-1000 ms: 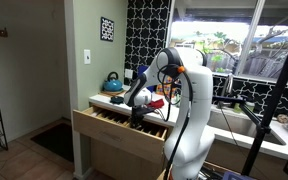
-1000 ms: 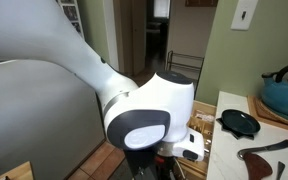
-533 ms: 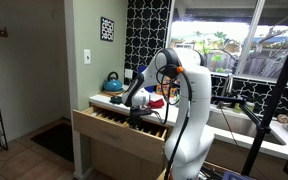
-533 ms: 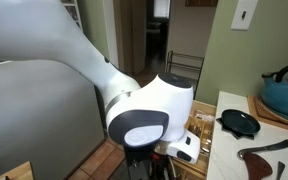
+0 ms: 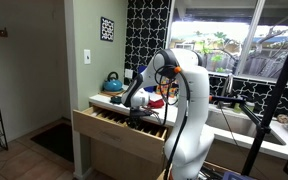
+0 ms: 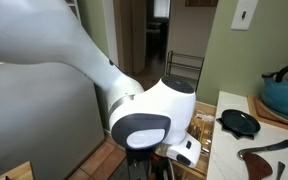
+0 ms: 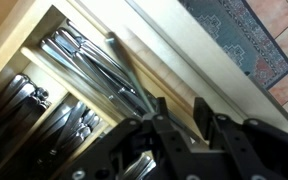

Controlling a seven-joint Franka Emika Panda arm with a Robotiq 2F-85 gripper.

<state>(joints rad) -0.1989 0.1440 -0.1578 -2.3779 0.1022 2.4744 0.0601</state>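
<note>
Over the open cutlery drawer [image 5: 119,122], which juts out just below the worktop [image 6: 224,103] with the teal kettle [image 6: 284,92] and the small black skillet [image 6: 238,122], the arm [image 5: 184,100] bends down and puts the jaws low at the drawer's front edge. The wrist view looks straight into the wooden compartments. A bundle of table knives [image 7: 79,58] fills one of them. A long steel utensil [image 7: 126,68] leans at a slant over the same slot, close to a divider [image 7: 46,72], with its near end just ahead of the fingertips [image 7: 162,108]. This utensil is the piece nearest the jaws. The jaws stand only a little apart, with pale wood showing through the narrow gap. As far as this view shows they clamp nothing, though the dark fingers hide what lies directly under them, so I cannot tell whether they touch the utensil's end. The work looks like placing or sorting cutlery, and it seems to call for small, straight moves. The wrist should stay lined up with the length of the slot, and the jaws should travel vertically rather than sideways. That keeps them off the divider and the drawer front. It also avoids dragging the loose knives, which would slide and rattle easily. A patterned rug [image 7: 239,30] shows on the floor beyond the drawer front.
</note>
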